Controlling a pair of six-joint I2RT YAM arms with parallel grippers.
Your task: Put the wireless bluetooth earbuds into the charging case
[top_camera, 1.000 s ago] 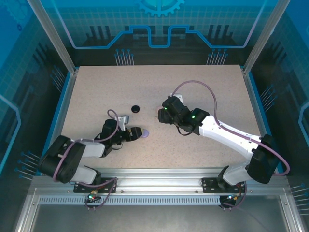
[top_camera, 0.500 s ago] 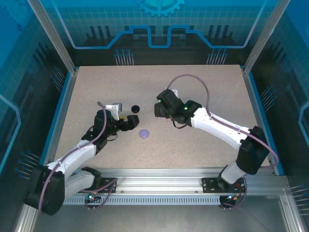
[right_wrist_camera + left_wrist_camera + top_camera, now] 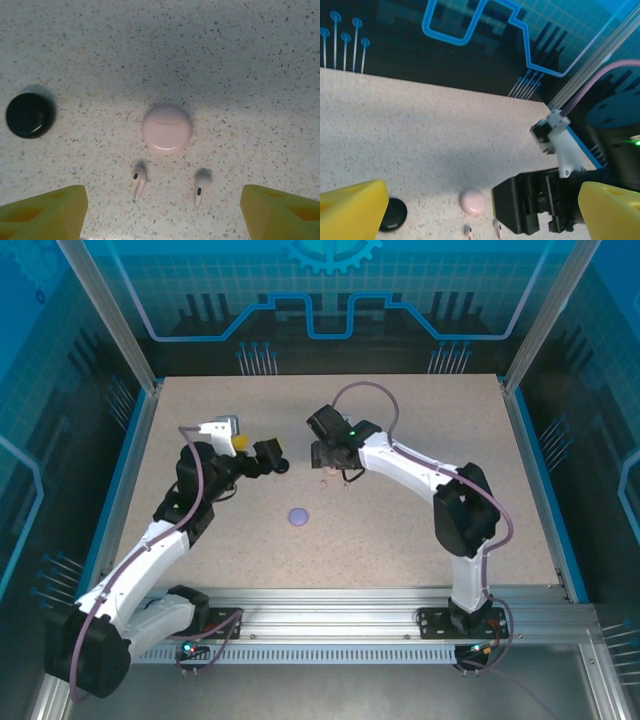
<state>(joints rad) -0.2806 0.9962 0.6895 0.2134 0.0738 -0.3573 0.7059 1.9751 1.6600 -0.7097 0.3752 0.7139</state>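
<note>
item: pale pink earbuds [image 3: 139, 181], pair, loose on table just beside closed pink case [image 3: 166, 129]; right gripper [image 3: 162, 212] wide and empty above them; handling: open lid first, then pinch one bud by its stem.

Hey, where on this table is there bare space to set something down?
Bare: the far strip of the table, and its right side beyond the right arm. Crowded: the middle, around the black case, pink case and two earbuds.
</note>
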